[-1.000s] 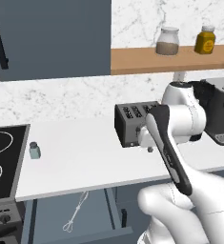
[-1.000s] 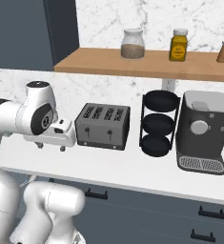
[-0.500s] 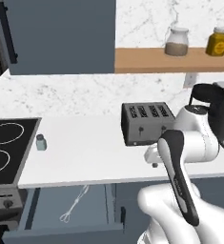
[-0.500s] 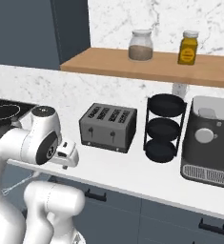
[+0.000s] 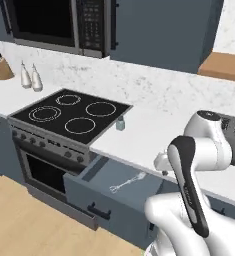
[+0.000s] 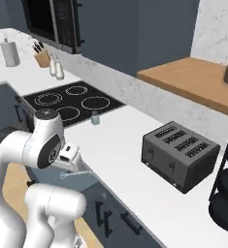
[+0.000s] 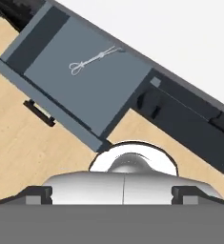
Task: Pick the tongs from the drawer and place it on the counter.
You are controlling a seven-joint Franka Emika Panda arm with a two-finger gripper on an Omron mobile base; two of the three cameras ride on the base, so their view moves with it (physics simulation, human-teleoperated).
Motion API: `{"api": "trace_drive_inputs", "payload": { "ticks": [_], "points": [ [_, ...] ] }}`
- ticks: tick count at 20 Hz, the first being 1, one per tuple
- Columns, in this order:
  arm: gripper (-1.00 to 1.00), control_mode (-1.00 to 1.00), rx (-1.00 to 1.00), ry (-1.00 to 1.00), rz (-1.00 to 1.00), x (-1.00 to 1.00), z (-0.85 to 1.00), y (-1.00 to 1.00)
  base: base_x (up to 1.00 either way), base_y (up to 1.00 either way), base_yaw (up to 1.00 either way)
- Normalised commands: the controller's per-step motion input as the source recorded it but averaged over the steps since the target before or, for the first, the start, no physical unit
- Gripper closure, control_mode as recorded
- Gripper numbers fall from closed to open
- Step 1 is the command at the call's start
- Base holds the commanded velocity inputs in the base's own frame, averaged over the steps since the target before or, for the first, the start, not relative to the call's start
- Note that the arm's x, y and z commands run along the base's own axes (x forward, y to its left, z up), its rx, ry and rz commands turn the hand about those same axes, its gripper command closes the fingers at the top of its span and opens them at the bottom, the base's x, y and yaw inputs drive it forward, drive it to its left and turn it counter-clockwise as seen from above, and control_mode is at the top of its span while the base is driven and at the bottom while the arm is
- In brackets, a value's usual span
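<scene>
The thin silvery-white metal tongs (image 7: 94, 60) lie flat on the floor of the wide, shallow slate-blue drawer (image 7: 61, 109), which stands pulled out. In the hand view they sit well ahead of the gripper (image 7: 111, 193) and a little to its left, far from its two small dark finger tips; whether those tips are apart or together cannot be told, since a white rounded part covers the space between them.

The long axis of the tongs runs slantwise across the drawer floor. In the hand view the looped, scissor-like ends point toward the drawer front with its short black bar handle (image 7: 38, 113), and the slim arms point back toward the smooth white countertop slab (image 7: 180, 43).

The left base view shows the tongs (image 5: 127, 182) in the open drawer (image 5: 96, 200), just below the countertop edge (image 5: 139, 132), beside the black glass cooktop (image 5: 74, 115). A small pale shaker (image 5: 120, 123) stands on the countertop by the cooktop's corner.

The right base view adds a dark grey four-slot toaster (image 6: 179, 155) on the countertop (image 6: 120, 145); there the tongs (image 6: 75, 173) show as a thin sliver just under the white hand.
</scene>
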Motion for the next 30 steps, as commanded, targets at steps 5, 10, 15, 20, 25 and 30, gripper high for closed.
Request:
{"api": "trace_drive_inputs", "payload": {
  "ticks": [5, 10, 15, 20, 25, 30],
  "points": [
    [-1.0, 1.0, 0.0, 0.0, 0.0, 0.0, 0.0, 0.0, -0.21, -0.4, 0.9],
    [-1.0, -1.0, 0.0, -0.08, 0.33, -0.01, -0.28, -0.18, -0.25, -0.14, 0.3],
    [-1.0, -1.0, 0.0, -0.02, 0.27, 1.0, -0.86, 0.09, 0.0, 0.0, 0.0],
    [-1.0, -1.0, 0.0, 0.0, 0.09, 1.0, -1.0, 0.3, 0.0, 0.0, 0.0],
    [-1.0, -1.0, 0.0, 0.07, 0.0, 1.0, -0.34, 0.1, 0.0, 0.0, 0.0],
    [-1.0, -1.0, -0.02, 0.17, 0.0, 1.0, -0.53, 0.34, 0.0, 0.0, 0.0]
  ]
}}
